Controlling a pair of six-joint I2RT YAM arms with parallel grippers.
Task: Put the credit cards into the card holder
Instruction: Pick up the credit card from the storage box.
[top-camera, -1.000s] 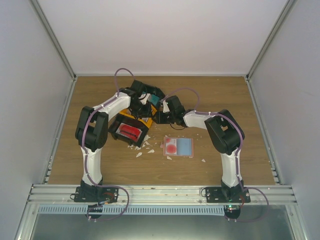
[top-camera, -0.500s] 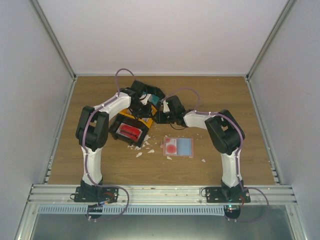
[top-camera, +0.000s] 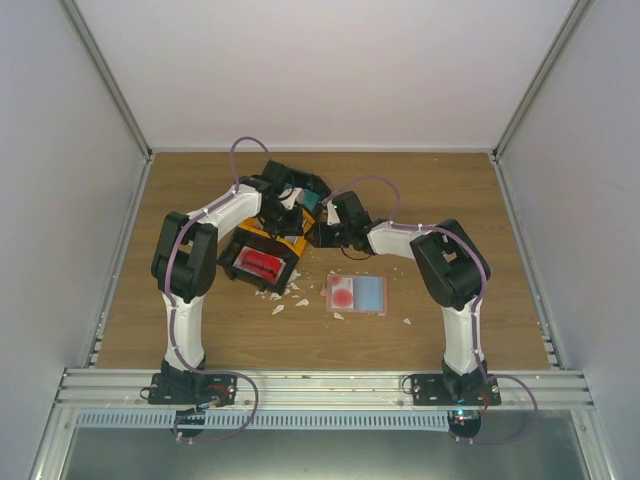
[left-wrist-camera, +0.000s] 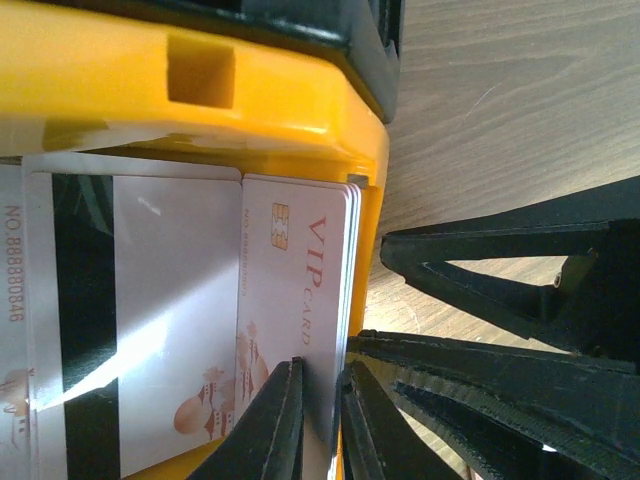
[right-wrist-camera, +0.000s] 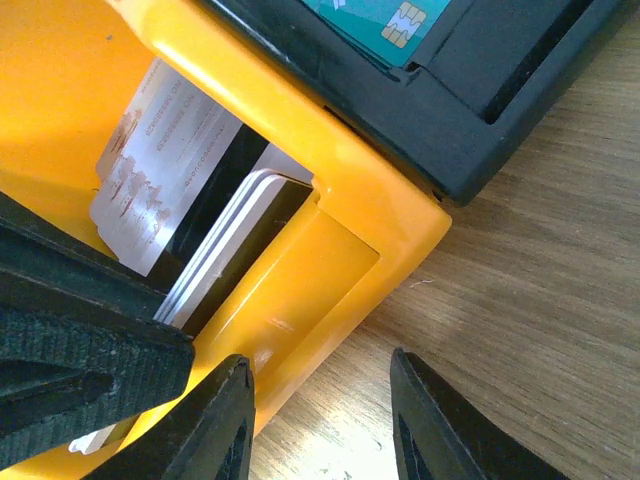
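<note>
The card holder (top-camera: 357, 294) lies open on the table, red and light blue inside. Credit cards stand in the black-and-orange tray (top-camera: 247, 237): a red one (top-camera: 258, 265) and a teal one (right-wrist-camera: 400, 20). In the left wrist view my left gripper (left-wrist-camera: 320, 410) is closing on a white VIP card (left-wrist-camera: 300, 290) at the edge of a stack by the tray's orange wall (left-wrist-camera: 150, 90). My right gripper (right-wrist-camera: 320, 410) is open and empty, its left finger against the tray's outer orange wall (right-wrist-camera: 300, 270), above bare wood. The two grippers meet at the middle of the tray's right side.
Small white paper scraps (top-camera: 285, 295) lie on the wood between the tray and the card holder, and one (top-camera: 407, 321) lies to the right. The table is walled in on three sides by a metal frame.
</note>
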